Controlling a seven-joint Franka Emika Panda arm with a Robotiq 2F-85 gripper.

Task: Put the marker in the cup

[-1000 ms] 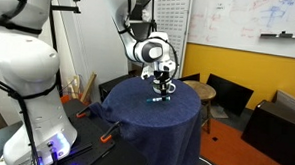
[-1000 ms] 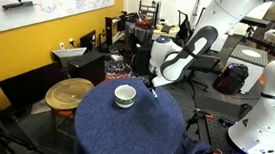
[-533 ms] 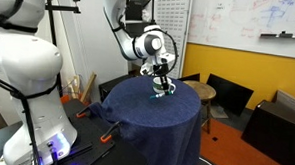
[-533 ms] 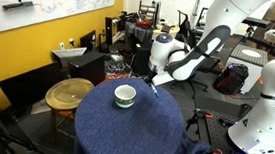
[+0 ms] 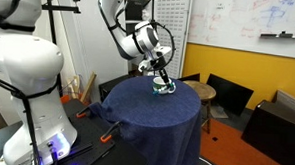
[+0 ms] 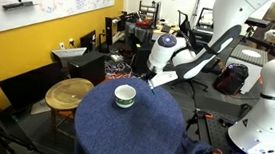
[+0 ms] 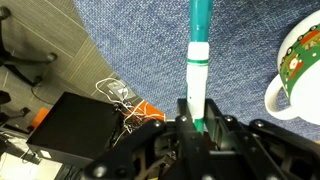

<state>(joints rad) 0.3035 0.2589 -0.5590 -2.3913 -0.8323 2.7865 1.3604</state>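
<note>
My gripper is shut on the marker, a teal-green and white stick that points away from the jaws in the wrist view. The gripper hangs above the round table covered in blue cloth, a little to the side of the cup. The cup is white with a green band and stands upright on the cloth. It also shows in an exterior view and at the right edge of the wrist view. The marker looks small in the exterior views.
The table edge falls off to grey floor with tangled cables and an orange tool. A round wooden stool, black chairs and my own arm's white base stand around the table.
The gripper has risen from the cloth with the marker in its jaws and shifted slightly toward the cup.
</note>
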